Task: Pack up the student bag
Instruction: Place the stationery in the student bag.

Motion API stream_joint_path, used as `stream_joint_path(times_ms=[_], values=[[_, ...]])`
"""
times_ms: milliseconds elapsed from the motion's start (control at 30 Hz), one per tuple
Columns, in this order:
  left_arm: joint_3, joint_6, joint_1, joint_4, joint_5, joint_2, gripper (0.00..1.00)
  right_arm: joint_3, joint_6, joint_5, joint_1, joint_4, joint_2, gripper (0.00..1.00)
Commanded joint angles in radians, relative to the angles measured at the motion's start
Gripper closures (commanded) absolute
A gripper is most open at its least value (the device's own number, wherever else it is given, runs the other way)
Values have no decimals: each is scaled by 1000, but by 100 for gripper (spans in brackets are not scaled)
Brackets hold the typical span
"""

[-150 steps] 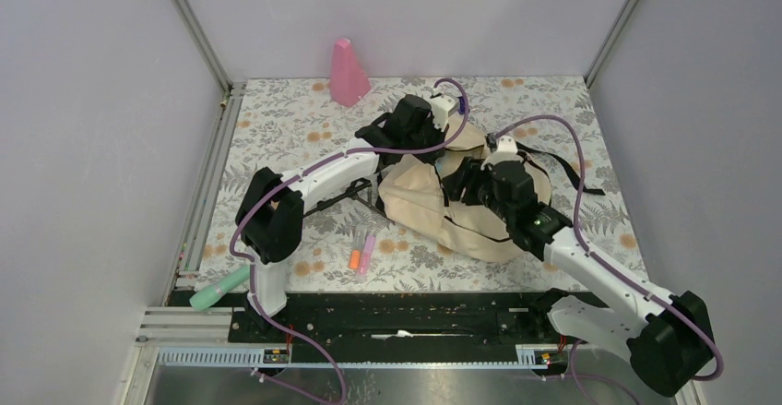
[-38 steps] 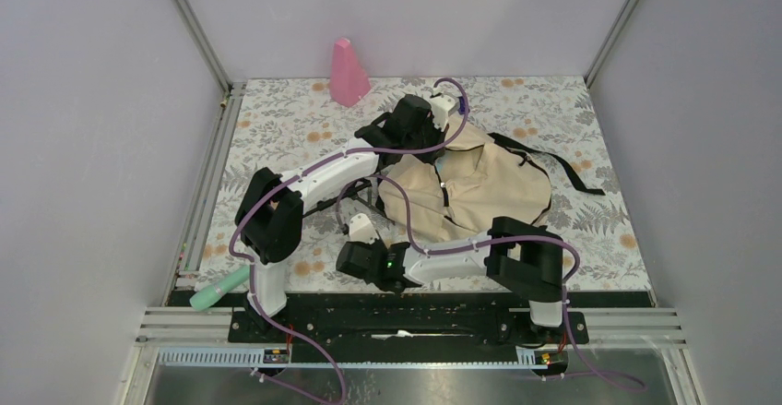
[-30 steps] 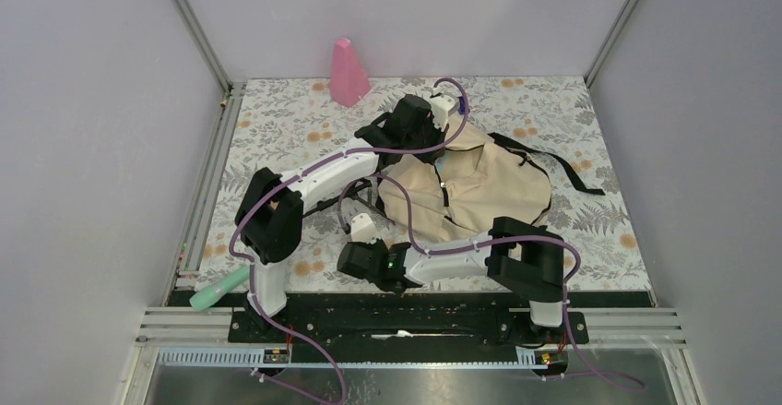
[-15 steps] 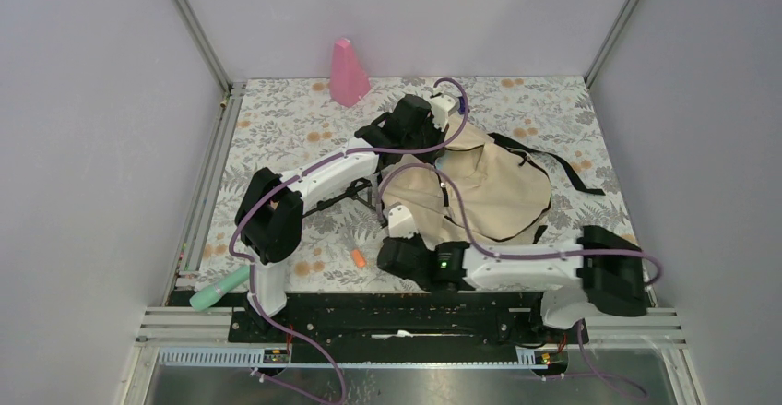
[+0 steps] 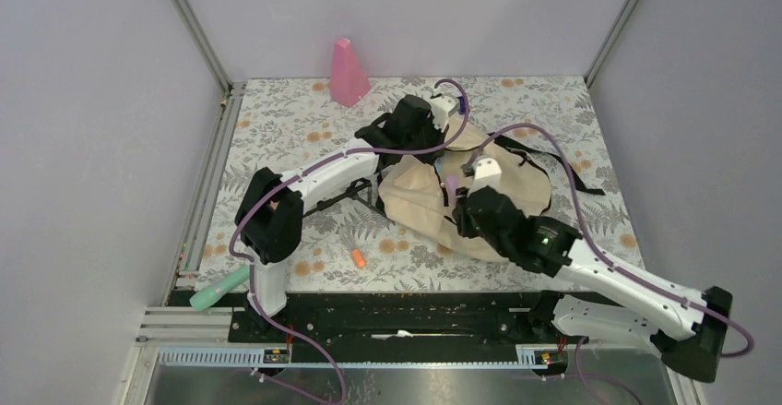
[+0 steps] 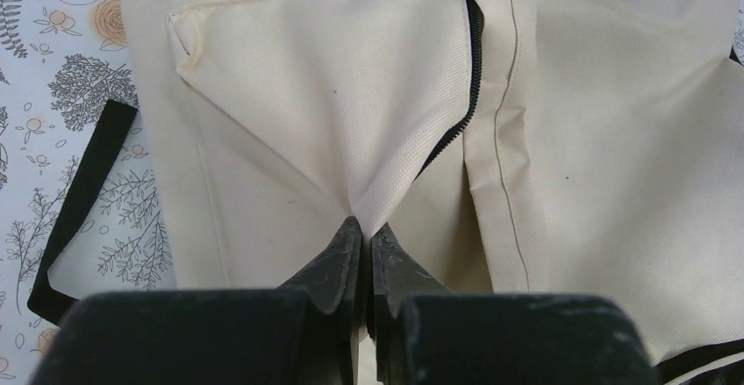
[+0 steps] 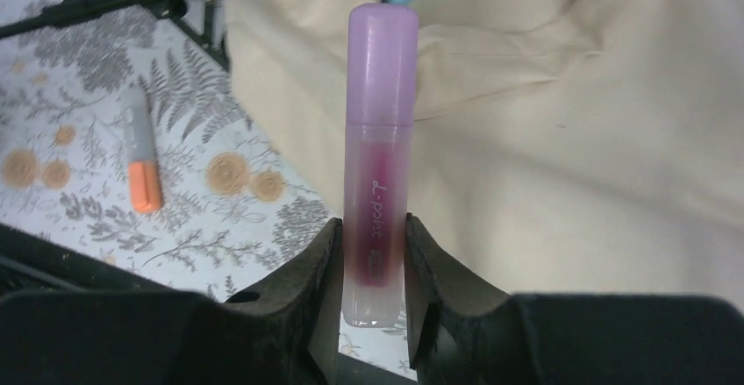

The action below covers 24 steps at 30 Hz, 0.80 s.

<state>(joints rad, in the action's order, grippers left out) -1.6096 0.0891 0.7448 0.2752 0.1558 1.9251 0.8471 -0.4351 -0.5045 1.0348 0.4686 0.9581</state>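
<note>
On the floral table (image 5: 286, 137), centre-right, the student bag (image 5: 415, 197) looks soft, limp and light, best held by a fabric fold beside the zipper (image 6: 474, 60), where the left gripper (image 6: 364, 227) is clenched, while the right gripper (image 7: 373, 227) clasps a pink highlighter (image 7: 382, 96) over it.

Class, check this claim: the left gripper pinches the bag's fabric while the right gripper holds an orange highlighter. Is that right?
No. The right wrist view shows the right gripper holding a pink highlighter; the orange highlighter lies on the table. The left gripper does pinch the fabric of the bag.
</note>
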Motion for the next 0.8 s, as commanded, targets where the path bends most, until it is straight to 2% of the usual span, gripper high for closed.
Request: stream_joint_path(times_ms=[0,167,333,467,567,767], values=[[-4,-17,-5,-68,-31,-78,100,0,63,145,-184,86,-49,100],[-5,-17,-5,-68,-30,-81,100,24,91,327,-349,91,-26,100],[-5,-18,-5,-68,-31,-83,100,66,80,529,-498,60,58,100],[-3,-22,-5,-70,-35,-88,100,110,61,628,-594,49,142,100],[-2,-22,-4,-71,-35,-89,100,130,50,656,-642,18,196,100],[-1,-23,-4,-73,-32,-89,100,162,29,584,-676,-54,316,100]])
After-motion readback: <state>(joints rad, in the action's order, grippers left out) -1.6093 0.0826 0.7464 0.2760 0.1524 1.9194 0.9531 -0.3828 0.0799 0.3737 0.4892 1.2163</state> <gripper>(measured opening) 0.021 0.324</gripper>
